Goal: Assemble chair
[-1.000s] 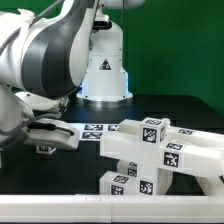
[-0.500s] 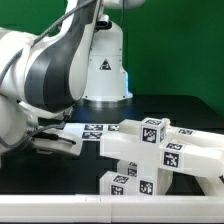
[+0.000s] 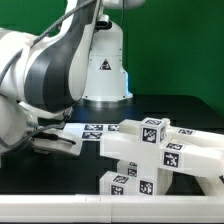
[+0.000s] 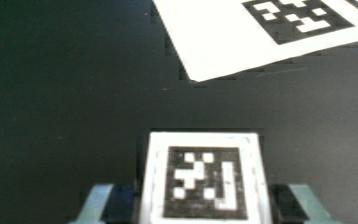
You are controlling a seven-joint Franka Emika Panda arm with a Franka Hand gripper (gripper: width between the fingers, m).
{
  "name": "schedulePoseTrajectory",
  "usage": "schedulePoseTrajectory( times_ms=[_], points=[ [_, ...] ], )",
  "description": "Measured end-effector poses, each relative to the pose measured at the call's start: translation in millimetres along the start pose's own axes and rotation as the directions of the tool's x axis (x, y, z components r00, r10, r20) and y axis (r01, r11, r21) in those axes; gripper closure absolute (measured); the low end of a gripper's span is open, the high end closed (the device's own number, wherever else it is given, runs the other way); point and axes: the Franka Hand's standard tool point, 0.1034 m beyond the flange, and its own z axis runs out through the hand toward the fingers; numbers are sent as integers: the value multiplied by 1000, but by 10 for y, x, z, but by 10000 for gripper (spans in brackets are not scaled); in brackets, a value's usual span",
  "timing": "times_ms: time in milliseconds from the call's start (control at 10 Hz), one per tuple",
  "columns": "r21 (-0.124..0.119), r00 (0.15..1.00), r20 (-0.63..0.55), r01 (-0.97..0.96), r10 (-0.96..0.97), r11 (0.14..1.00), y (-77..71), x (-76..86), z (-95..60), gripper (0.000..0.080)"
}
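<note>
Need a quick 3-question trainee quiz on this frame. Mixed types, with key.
1. True or false: in the wrist view, a tagged white part lies between the fingers of the gripper.
2. The table is: A black, B white, C wooden.
3. In the exterior view, on which side of the joined chair parts is the arm?
Key: 1 true; 2 A; 3 the exterior view's left.
</note>
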Motion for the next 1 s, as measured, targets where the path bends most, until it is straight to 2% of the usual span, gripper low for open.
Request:
schedulePoseTrajectory(
  times_ms=[200,300,400,500,600,900,1000],
  points=[
    [2,999,-19,34,-34,999,-115,-197,-301,517],
    [11,998,-32,58,-58,998,-185,-397,-524,517],
    [10,995,-53,81,-80,997,-255,-570,-706,517],
    [-2,993,-74,92,-92,996,-305,-696,-818,517],
    [-26,991,-87,98,-100,995,-318,-761,-833,517],
    [-28,989,-105,97,-100,995,-317,-720,-837,515],
    [-36,986,-131,104,-108,994,-352,-735,-887,515]
  ],
)
